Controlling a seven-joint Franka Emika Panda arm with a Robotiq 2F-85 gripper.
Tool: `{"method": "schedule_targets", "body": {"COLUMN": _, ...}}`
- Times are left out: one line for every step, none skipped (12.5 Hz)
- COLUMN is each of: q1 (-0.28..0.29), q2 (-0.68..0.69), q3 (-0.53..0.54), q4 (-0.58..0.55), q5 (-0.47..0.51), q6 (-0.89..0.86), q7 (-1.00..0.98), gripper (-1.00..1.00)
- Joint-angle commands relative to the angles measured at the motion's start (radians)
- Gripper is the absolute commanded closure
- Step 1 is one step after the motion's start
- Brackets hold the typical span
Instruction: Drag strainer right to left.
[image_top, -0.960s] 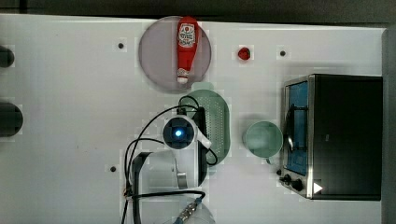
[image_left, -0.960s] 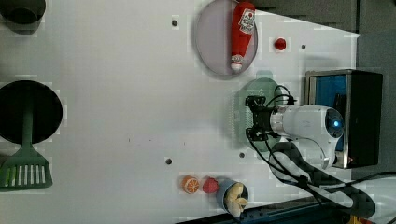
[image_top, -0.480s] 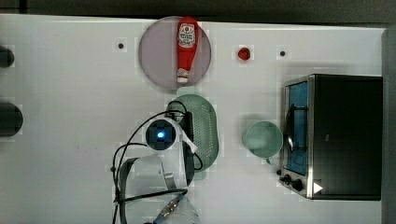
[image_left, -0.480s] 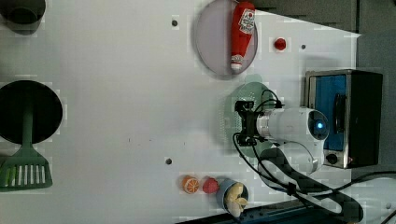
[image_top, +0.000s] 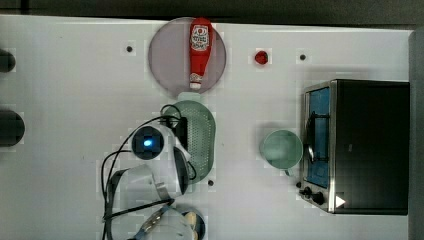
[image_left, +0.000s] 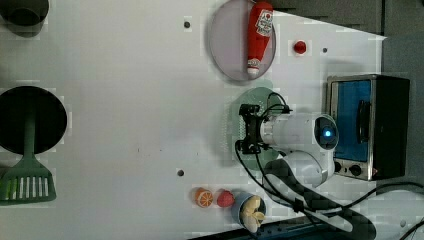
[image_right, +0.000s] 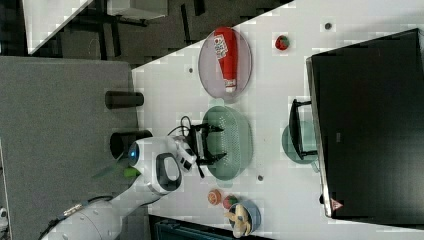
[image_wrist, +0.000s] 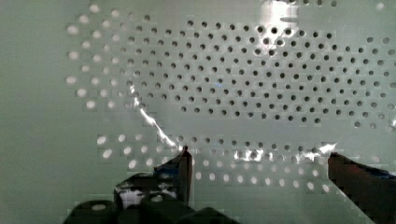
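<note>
You are mid-drag: the strainer (image_top: 199, 137) is sitting just below the plate (image_top: 170, 55) in the top view, well left of the cup (image_top: 281, 148). Your gripper (image_right: 214, 145) is reaching inside it, jaws spread wide, grasping nothing. Next, keep pushing leftward. It is looking pale green, oval, finely perforated.

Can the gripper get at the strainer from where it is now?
Probably yes. The open gripper already sits over the strainer, fingers wide apart close above its perforated floor, and nothing lies between them.
</note>
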Motion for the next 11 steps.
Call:
{"method": "schedule_targets", "body": {"q1": 0.079, "q2": 0.015, "q3": 0.017, "q4": 0.044, "q5": 0.031, "q6": -0.004, "q7": 0.060, "gripper": -1.00}}
{"method": "schedule_targets", "body": {"q1": 0.093, "q2": 0.025, "q3": 0.018, "q4": 0.060, "q5": 0.054, "q6": -0.014, "q7": 0.060, "gripper": -1.00}}
{"method": "schedule_targets", "body": {"q1": 0.107, "q2": 0.036, "q3": 0.019, "q4": 0.083, "q5": 0.079, "q6": -0.029, "q7": 0.060, "gripper": -1.00}}
{"method": "schedule_targets", "body": {"q1": 0.122, "q2": 0.048, "q3": 0.021, "q4": 0.108, "q5": 0.098, "q6": -0.053, "q7": 0.060, "gripper": -1.00}}
{"method": "schedule_targets", "body": {"q1": 0.137, "q2": 0.059, "q3": 0.023, "q4": 0.134, "q5": 0.117, "q6": -0.078, "q7": 0.059, "gripper": -1.00}}
{"method": "schedule_targets", "body": {"q1": 0.154, "q2": 0.070, "q3": 0.026, "q4": 0.163, "q5": 0.136, "q6": -0.101, "q7": 0.060, "gripper": -1.00}}
{"method": "schedule_targets", "body": {"q1": 0.172, "q2": 0.082, "q3": 0.026, "q4": 0.190, "q5": 0.155, "q6": -0.126, "q7": 0.059, "gripper": -1.00}}
{"method": "schedule_targets", "body": {"q1": 0.190, "q2": 0.094, "q3": 0.026, "q4": 0.219, "q5": 0.171, "q6": -0.142, "q7": 0.059, "gripper": -1.00}}
{"method": "schedule_targets", "body": {"q1": 0.208, "q2": 0.107, "q3": 0.026, "q4": 0.245, "q5": 0.189, "q6": -0.154, "q7": 0.061, "gripper": -1.00}}
{"method": "schedule_targets", "body": {"q1": 0.226, "q2": 0.121, "q3": 0.026, "q4": 0.268, "q5": 0.205, "q6": -0.166, "q7": 0.060, "gripper": -1.00}}
{"method": "schedule_targets", "body": {"q1": 0.241, "q2": 0.135, "q3": 0.026, "q4": 0.290, "q5": 0.217, "q6": -0.168, "q7": 0.061, "gripper": -1.00}}
